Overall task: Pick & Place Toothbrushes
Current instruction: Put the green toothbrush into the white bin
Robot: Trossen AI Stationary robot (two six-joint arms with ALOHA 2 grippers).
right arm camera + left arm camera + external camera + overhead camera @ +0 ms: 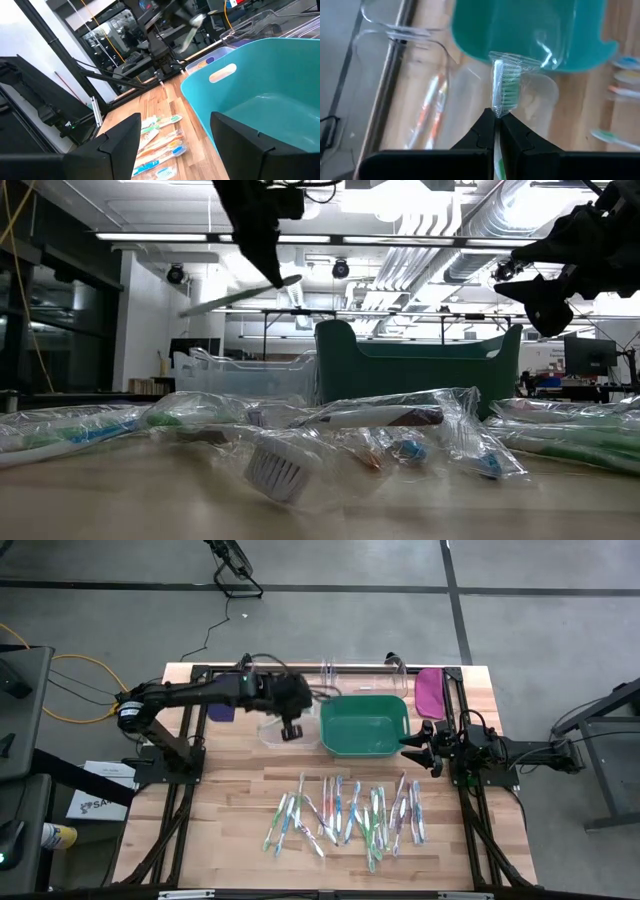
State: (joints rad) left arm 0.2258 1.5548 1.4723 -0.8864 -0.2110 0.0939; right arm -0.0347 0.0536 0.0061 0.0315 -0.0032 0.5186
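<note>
My left gripper (291, 730) hangs over the clear bin (270, 732), just left of the green bin (365, 727), and is shut on a wrapped toothbrush (504, 82) with green and white bristles. In the low view this toothbrush (235, 297) slants high above the table. Inside the clear bin lies an orange toothbrush (431, 114). Several wrapped toothbrushes (350, 815) lie flat in a row on the near half of the table. My right gripper (420, 737) stands open at the green bin's right end with nothing between its fingers. My left gripper pinches the toothbrush's neck (498, 111), just behind the bristle head, between its two fingers through the clear wrapper. The fingers slant down from the table's left side. The head sticks out ahead of the fingertips, and the toothbrush is lifted clear, tilted, over the clear bin.
A purple flat piece (430, 690) lies at the far right of the table, and another purple thing (222, 712) sits under the left arm. A second clear container (335, 672) stands at the far edge. Bare wood shows left and right of the toothbrush row.
</note>
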